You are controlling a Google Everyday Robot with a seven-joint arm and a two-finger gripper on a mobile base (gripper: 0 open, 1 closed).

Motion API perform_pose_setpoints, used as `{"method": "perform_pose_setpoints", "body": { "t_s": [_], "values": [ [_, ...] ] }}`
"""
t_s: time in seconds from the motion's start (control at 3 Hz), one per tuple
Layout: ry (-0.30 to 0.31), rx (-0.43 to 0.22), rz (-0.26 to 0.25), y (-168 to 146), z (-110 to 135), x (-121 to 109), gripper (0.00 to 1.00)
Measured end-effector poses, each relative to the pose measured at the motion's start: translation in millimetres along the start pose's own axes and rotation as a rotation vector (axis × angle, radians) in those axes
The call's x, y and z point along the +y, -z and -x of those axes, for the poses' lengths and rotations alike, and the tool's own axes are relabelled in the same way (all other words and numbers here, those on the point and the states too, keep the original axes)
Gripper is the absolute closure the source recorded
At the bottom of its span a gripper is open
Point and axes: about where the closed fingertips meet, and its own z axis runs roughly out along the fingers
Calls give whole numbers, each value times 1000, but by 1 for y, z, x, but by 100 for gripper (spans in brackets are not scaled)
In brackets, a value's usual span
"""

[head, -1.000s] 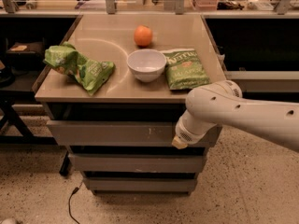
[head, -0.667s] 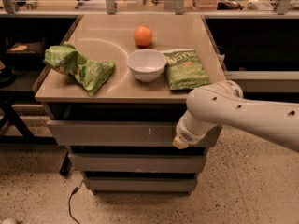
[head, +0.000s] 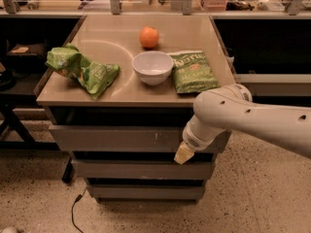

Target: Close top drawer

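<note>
The top drawer [head: 116,139] is the wide grey-brown front just under the tabletop, with small pale scratches near its middle. It stands slightly out from the cabinet, and a dark gap shows above it. My white arm reaches in from the right, and the gripper [head: 182,154] shows as a pale tip at the lower right of the drawer front, touching it or very close to it. The arm's thick wrist hides the drawer's right end.
On the table [head: 112,93] lie a crumpled green bag [head: 82,69], a white bowl [head: 152,67], an orange [head: 149,37] and a green chip bag [head: 193,71]. Two narrower drawer fronts [head: 136,170] sit below. A black cable [head: 74,210] trails on the speckled floor.
</note>
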Motion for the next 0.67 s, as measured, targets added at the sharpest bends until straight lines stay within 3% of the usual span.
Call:
{"method": "perform_pose_setpoints", "body": {
  "t_s": [0.33, 0.67],
  "values": [
    [0, 0, 0, 0, 0, 0, 0],
    [0, 0, 0, 0, 0, 0, 0]
  ]
}}
